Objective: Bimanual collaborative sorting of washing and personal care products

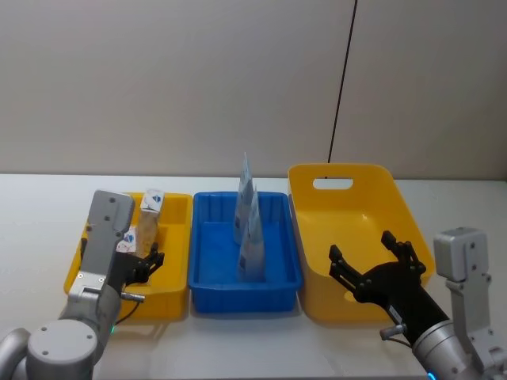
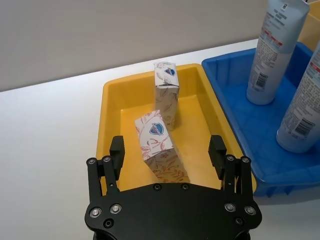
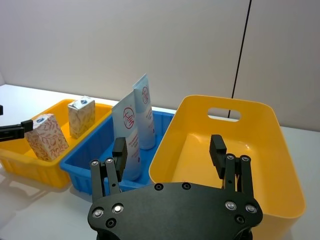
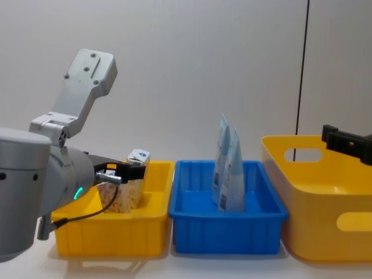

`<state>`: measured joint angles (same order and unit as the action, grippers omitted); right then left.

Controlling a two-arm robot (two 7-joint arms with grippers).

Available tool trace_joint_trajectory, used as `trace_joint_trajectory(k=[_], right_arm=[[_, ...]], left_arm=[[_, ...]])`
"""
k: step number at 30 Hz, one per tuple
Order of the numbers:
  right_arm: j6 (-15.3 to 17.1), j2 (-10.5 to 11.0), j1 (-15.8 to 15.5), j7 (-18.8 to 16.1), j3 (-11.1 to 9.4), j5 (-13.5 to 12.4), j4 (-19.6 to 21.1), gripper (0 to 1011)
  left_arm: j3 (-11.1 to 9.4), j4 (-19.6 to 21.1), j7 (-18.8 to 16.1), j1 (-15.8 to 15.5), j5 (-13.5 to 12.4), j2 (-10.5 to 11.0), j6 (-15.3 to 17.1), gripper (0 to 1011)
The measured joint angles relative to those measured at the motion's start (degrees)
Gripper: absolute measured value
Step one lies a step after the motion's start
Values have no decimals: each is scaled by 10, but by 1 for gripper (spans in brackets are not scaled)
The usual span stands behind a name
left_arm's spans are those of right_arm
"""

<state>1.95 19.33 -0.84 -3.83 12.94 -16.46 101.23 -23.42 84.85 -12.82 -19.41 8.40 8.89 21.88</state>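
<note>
White tabletop (image 1: 40, 214), head view: we see our left gripper (image 1: 146, 265) spread open over the small yellow bin (image 1: 162, 303), and our right gripper (image 1: 360, 247) also open above the large yellow bin (image 1: 372, 194). Left wrist view: the near pack (image 2: 157, 145) sits tilted just ahead between the jaws, with the far pack (image 2: 166, 92) upright beyond. Right wrist view: two squeeze tubes stand in the blue bin (image 3: 75, 167). Chest view: we judge the left gripper the nearer one.

Three bins (image 1: 245, 301) on white table (image 1: 40, 206)
</note>
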Motion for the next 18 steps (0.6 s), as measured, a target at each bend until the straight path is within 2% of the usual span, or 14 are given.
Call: trace_joint_trajectory(k=[9, 18], right_arm=[[0, 0, 0, 0, 0, 0, 0, 1000], [0, 0, 0, 0, 0, 0, 0, 1000]], left_arm=[[15, -14, 0, -3, 12, -14, -3, 1001], [36, -36, 4, -5, 30, -35, -24, 1002]])
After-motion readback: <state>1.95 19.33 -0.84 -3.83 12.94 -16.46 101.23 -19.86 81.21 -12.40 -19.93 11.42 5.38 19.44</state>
